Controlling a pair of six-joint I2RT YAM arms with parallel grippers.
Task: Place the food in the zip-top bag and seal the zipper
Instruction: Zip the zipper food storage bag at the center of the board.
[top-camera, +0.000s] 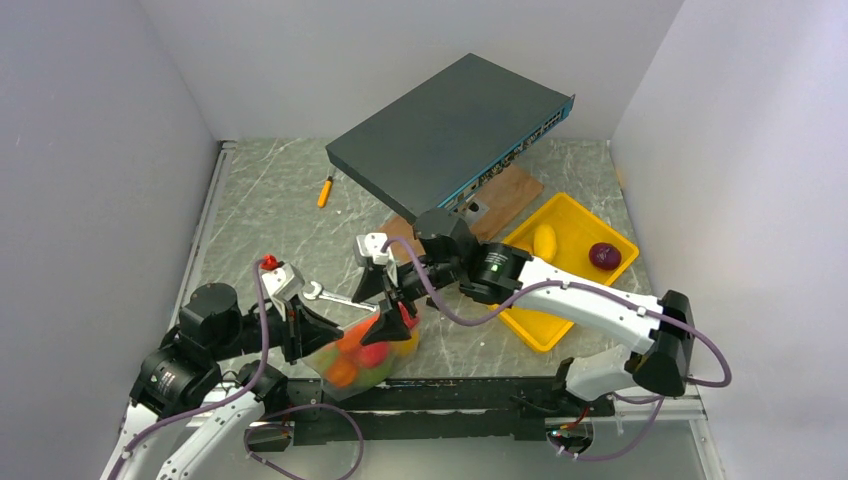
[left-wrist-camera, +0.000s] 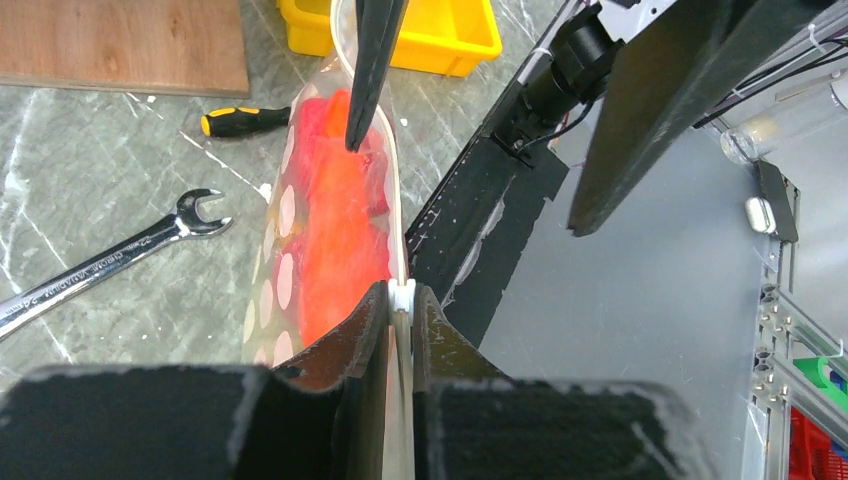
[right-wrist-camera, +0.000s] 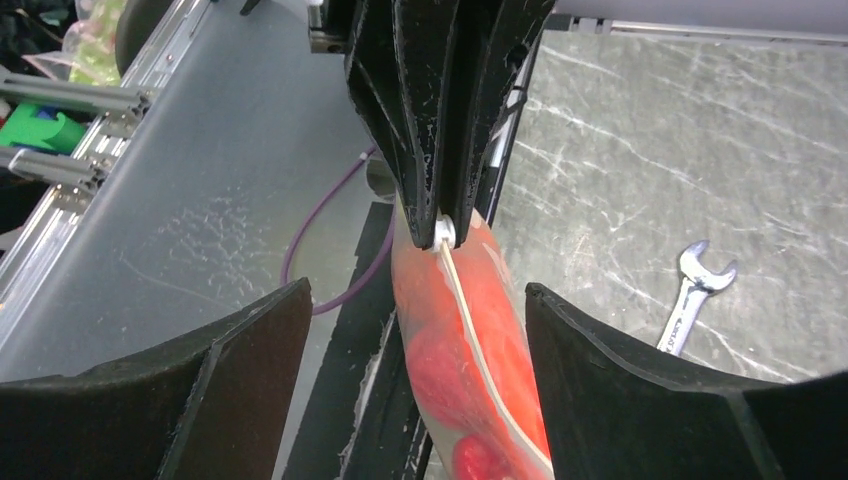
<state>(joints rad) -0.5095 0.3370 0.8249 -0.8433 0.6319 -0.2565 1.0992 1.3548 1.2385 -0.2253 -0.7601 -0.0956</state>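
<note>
The zip-top bag (top-camera: 362, 355) hangs at the table's near edge, holding red, orange and green food (top-camera: 372, 352). My left gripper (top-camera: 316, 334) is shut on one end of the zipper (left-wrist-camera: 401, 292), the whitish strip pinched between its jaws. The polka-dot face and the red food (left-wrist-camera: 335, 225) show in the left wrist view. My right gripper (top-camera: 400, 308) is open and straddles the bag's other end. In the right wrist view the bag (right-wrist-camera: 470, 340) and its zipper (right-wrist-camera: 470, 310) run between the spread fingers (right-wrist-camera: 240, 380) without touching them. A yellow vegetable (top-camera: 545, 240) and the purple onion (top-camera: 604, 255) lie in the tray.
A yellow tray (top-camera: 578, 208) sits right of centre beside a wooden board (top-camera: 510, 190) and a tilted dark network switch (top-camera: 450, 125). A silver wrench (top-camera: 335, 297) and a yellow-handled screwdriver (left-wrist-camera: 245, 120) lie near the bag. A small orange object (top-camera: 325, 190) lies at the far left.
</note>
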